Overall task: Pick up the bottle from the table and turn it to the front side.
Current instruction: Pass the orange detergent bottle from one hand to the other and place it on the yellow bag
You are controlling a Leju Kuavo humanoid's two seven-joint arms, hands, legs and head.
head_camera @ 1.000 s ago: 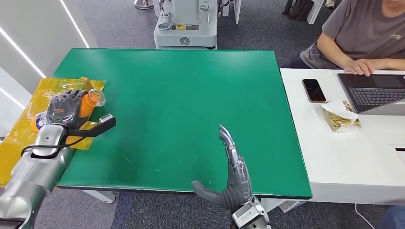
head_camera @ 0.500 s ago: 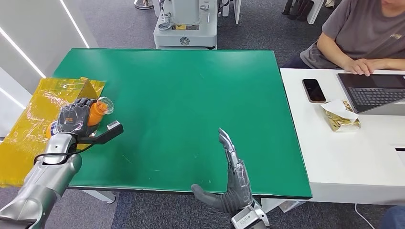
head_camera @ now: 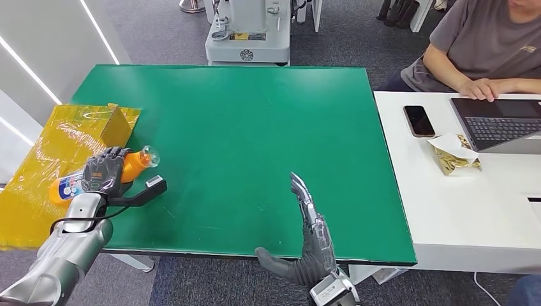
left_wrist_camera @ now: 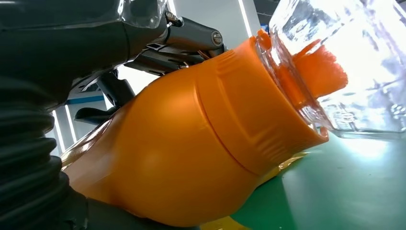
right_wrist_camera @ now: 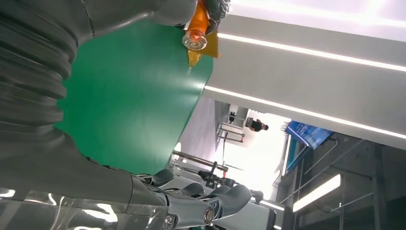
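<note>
Head view: left arm comes in from near-left corner of green desk (head_camera: 255, 140), forearm angled up twd the desk's left edge; left hand (head_camera: 102, 173) has dark fingers wrapped round the bottle (head_camera: 131, 164), wrist camera on its dark bracket stuck out along the desk twd centre; bottle is orange w/ clear cap, lying on its side, tilted, cap end pointing in over the desk, blue-white label end poking out behind the hand over the yellow plastic sheet (head_camera: 44, 166) that hangs off the desk's left edge; can't tell if bottle touches the desk or is just above it; left wrist view: orange bottle shoulder + clear cap close up, fingers over the top of it, green desk just beneath; right hand (head_camera: 309, 236) at near edge of desk, right of centre, flat and on edge, fingers straight and together pointing twd far side, thumb spread out to the left, holding nothing; well apart from bottle; white side table (head_camera: 459, 210) to the right carries phone (head_camera: 419, 120), laptop (head_camera: 504, 121), gold packet (head_camera: 456, 156); person (head_camera: 485, 44) seated at it, hand on laptop
</note>
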